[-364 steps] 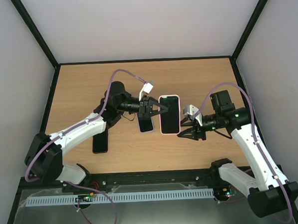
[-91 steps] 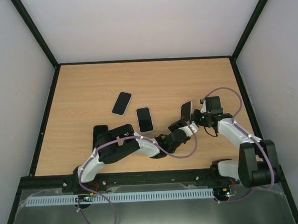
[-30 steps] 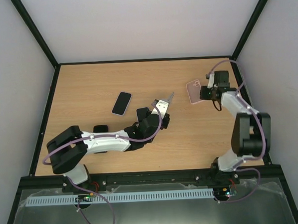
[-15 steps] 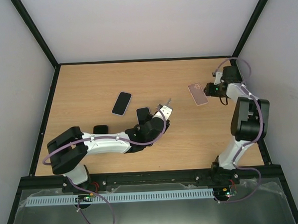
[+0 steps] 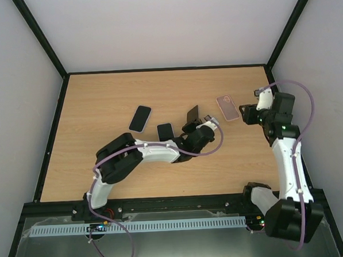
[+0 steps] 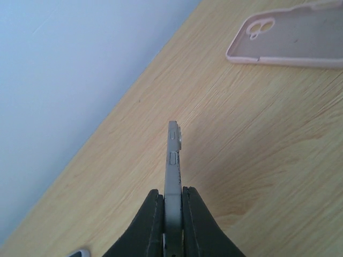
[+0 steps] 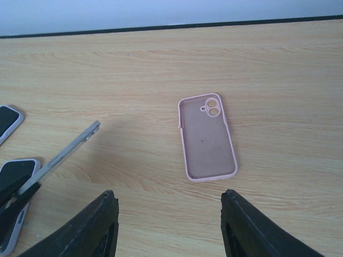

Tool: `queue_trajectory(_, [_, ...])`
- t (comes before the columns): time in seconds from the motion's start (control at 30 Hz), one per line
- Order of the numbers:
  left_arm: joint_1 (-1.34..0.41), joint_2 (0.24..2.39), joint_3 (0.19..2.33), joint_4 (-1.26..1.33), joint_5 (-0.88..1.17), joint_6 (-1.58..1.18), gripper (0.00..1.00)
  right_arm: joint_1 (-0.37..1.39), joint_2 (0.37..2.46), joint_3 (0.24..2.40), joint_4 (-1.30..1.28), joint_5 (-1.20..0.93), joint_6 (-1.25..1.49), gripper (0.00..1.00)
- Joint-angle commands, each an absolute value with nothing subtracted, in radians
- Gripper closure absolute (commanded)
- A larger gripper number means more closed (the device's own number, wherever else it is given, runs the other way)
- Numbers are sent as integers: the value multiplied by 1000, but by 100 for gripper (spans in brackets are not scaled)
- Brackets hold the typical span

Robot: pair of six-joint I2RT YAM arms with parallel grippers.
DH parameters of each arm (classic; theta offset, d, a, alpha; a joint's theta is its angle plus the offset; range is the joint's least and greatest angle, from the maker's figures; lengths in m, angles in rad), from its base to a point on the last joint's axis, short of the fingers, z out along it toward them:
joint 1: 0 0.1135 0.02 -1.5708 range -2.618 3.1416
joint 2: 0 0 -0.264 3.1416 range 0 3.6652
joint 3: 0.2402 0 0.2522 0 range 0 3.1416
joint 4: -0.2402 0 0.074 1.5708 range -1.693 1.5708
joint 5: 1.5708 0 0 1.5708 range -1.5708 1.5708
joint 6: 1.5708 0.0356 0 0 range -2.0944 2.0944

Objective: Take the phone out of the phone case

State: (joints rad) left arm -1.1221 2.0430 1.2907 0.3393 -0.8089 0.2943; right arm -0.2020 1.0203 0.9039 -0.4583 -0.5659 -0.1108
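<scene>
Two black fingers (image 6: 153,214) of the left gripper (image 6: 172,195) squeeze the phone (image 6: 172,160) tight, one finger on each flat face. The phone is out of the case and sits near the middle of the table (image 5: 101,97), just left of the case. Its long way points out from the fingers, up and toward the far side. Its thin grey edge is smooth, with small buttons on it.

The right gripper (image 7: 169,230) has its fingers wide apart and holds nothing. It is just right of the case (image 7: 206,136).

The case is pink with round corners and a low rim. It lies flat with its open side up and nothing in it. Its long way runs near to far, with the camera hole at the far end.

The table is pale wood with fine lines. A second phone (image 5: 140,118) and a third phone (image 5: 166,131) lie flat further left.
</scene>
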Motion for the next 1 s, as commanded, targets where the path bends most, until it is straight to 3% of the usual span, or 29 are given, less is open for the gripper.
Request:
queue_trajectory(0.0, [-1101,2107,1391,358,-917,477,97,-201,953,821,-413,-550,-35,49])
queue_trajectory(0.2, [-1060,2180,1403,339,-942,572,97,-201,922,725,-314,-570,13,51])
queue_trajectory(0.63, [-970,2313,1498,157,-900,460,93,-201,867,673,-278,-561,13,51])
queue_trajectory(0.97, [-957,2295,1508,-40,-743,230,71,-201,874,652,-268,-545,6,48])
